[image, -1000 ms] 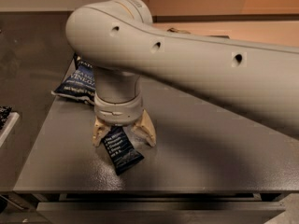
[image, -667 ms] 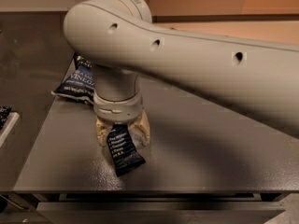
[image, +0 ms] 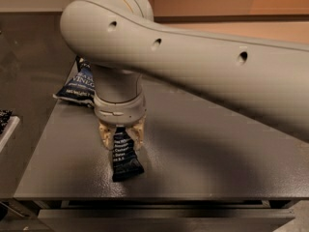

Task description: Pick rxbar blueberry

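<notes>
The rxbar blueberry is a small dark navy wrapper with pale text, near the front edge of the grey table. My gripper points straight down over its upper end. The tan fingers stand close on both sides of the wrapper and are shut on it. The wrapper's lower end hangs tilted below the fingers, touching or just above the table; I cannot tell which. The big white arm hides the wrapper's top.
A blue "Sea Salt & Vinegar" chip bag lies at the table's back left, partly behind the arm. A white-edged object sits off the table's left side. The table's front edge runs just below the bar.
The fingers have closed in from a wide spread onto the bar. The arm has shifted slightly left, and the bar now stands more upright between the fingers.
</notes>
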`<state>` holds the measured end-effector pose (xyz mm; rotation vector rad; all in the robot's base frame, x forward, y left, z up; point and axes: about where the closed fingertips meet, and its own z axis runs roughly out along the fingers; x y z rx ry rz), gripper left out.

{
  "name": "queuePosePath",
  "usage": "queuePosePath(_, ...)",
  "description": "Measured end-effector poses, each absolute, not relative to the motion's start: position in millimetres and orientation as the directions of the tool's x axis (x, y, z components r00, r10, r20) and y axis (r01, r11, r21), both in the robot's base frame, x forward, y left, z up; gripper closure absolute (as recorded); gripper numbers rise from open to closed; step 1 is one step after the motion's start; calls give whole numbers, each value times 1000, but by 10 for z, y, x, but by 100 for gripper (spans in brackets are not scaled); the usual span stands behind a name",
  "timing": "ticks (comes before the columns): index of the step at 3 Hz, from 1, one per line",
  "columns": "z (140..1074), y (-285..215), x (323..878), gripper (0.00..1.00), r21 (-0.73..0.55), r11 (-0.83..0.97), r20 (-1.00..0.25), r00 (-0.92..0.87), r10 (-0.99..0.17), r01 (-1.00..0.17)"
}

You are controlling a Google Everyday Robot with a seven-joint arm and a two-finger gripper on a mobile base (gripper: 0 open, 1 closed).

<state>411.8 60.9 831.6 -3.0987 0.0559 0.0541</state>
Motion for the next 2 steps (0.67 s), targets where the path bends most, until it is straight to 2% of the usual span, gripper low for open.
queuePosePath(2,8453,660,4248,100,-60,-993,-25,994,-102,-103)
